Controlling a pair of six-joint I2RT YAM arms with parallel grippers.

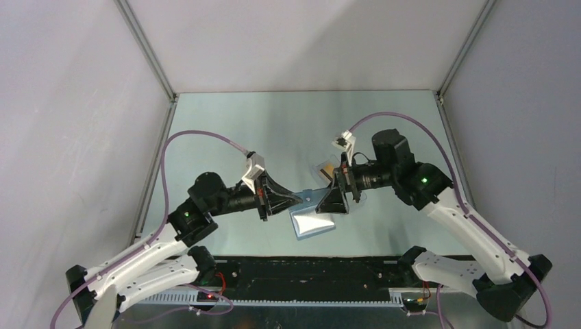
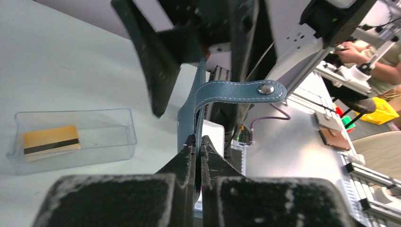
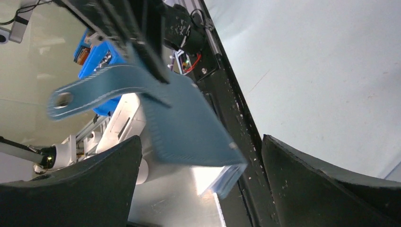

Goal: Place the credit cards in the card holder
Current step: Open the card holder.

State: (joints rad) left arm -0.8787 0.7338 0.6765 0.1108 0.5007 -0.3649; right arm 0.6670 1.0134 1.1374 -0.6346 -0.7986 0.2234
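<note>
We have the card holder (image 1: 314,221) up in the air between the two arms, above the near part of the bench (image 1: 274,123). The left claw (image 2: 198,142) is clenched tight on one thin edge of it. The right claw (image 3: 198,142) is spread wide, its fingers on either side of the holder, and as far as we can see it grips nothing.

The holder looks like soft stitched leather. We expect it to be light and floppy, and likely to sag or swing open from a one-edge pinch. The best hold, we judge, is flat across a cover near the fold, well clear of the pocket mouth, so the second claw can spread it.

From the left wrist we see the holder edge-on and standing upright, with its clasp tab (image 2: 236,92) curling out to one side and the snap at the tip. From above, a pale inner panel hangs open, its long side running from left to right.

The only credit card (image 2: 51,140) we can see lies flat in the clear box (image 2: 118,127) on the bench, stripe side up. It should be stiff, thin and slick, so it is best pinched by an edge and slid in lengthwise.
</note>
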